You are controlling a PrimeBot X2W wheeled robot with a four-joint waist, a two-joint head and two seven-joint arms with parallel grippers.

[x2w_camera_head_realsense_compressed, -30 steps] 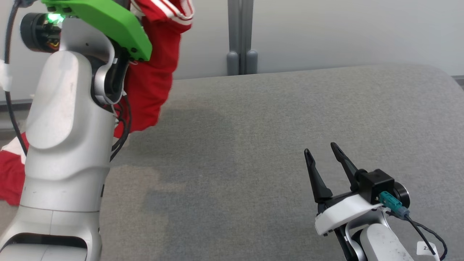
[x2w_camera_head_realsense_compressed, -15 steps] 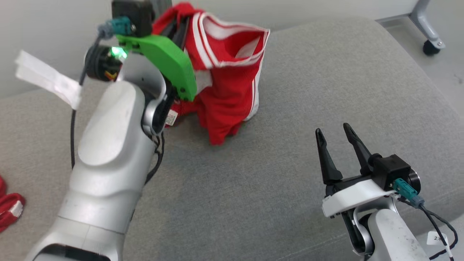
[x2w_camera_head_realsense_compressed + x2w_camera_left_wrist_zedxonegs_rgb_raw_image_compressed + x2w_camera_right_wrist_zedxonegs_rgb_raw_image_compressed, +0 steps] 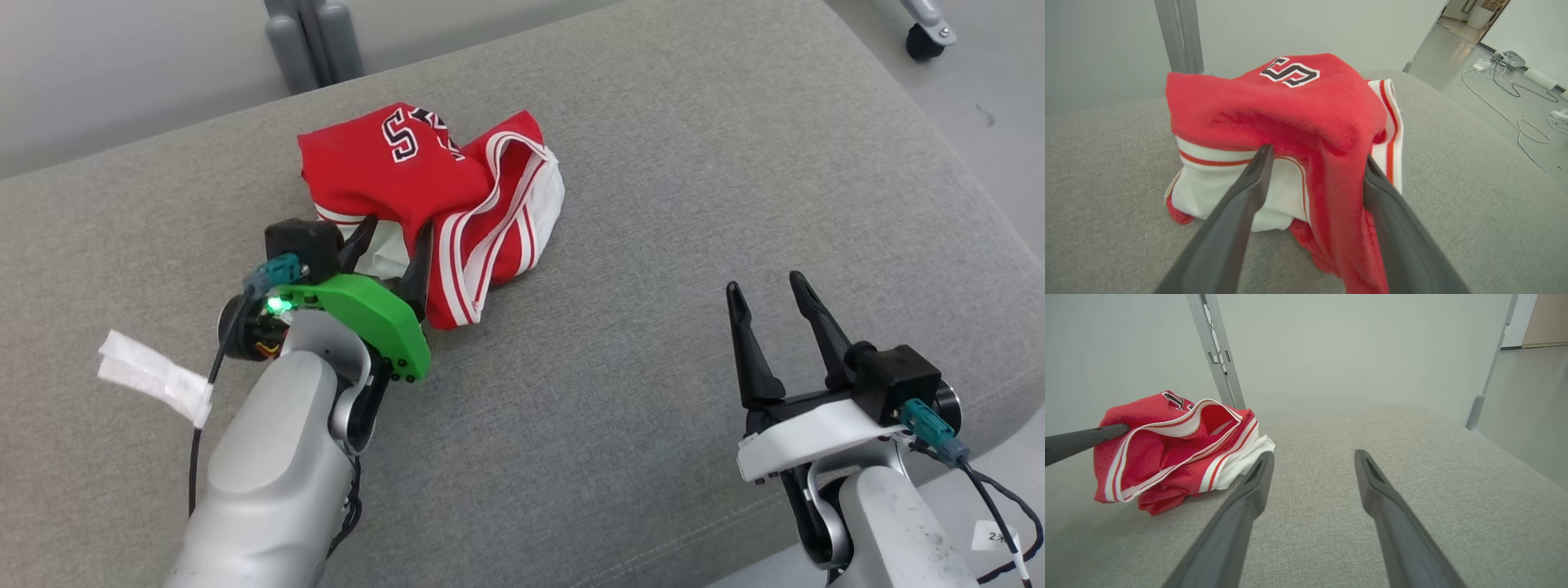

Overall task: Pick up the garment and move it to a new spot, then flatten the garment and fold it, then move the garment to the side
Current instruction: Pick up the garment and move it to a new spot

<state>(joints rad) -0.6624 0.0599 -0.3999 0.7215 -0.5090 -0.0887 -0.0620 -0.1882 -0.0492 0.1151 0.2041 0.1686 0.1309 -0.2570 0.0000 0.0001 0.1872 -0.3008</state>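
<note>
Entry: garment set down, flattening not yet begun.

You are looking at the red garment (image 3: pixel 424 188) lying in a crumpled heap on the counter (image 3: pixel 669 204), toward the far side and left of the middle, with the lettering up and the striped trim bunched on its right. Your left tool (image 3: pixel 397 224) is standing with its fingers apart, straddling a fold at the heap's near edge. In the left wrist view, red cloth is lying between the fingers and draping over one of them. Your right tool (image 3: pixel 764 282) is hovering with its fingers apart too, holding nothing, well apart from the garment.

Risks you are facing from here:
- Snagging: if you are drawing the left arm back while cloth is hanging on that finger, you are likely dragging the heap along (or tipping it over).
- Doubled layers: the heap is folding over itself, so a pinch in the wrong place is probably taking two layers at once and spoiling the flattening.
- Edges: I am not managing to tell hem from opening in these views, so you are choosing corners half blind.

Surface and room: the counter is wearing a grey woven cover with rounded edges, which is probably gripping cloth rather than letting it slide. A grey post (image 3: pixel 314 41) is standing behind it against a pale wall. A caster (image 3: pixel 922 41) is showing at the far right, and loose cables (image 3: pixel 1506 94) are lying on the floor beyond.
</note>
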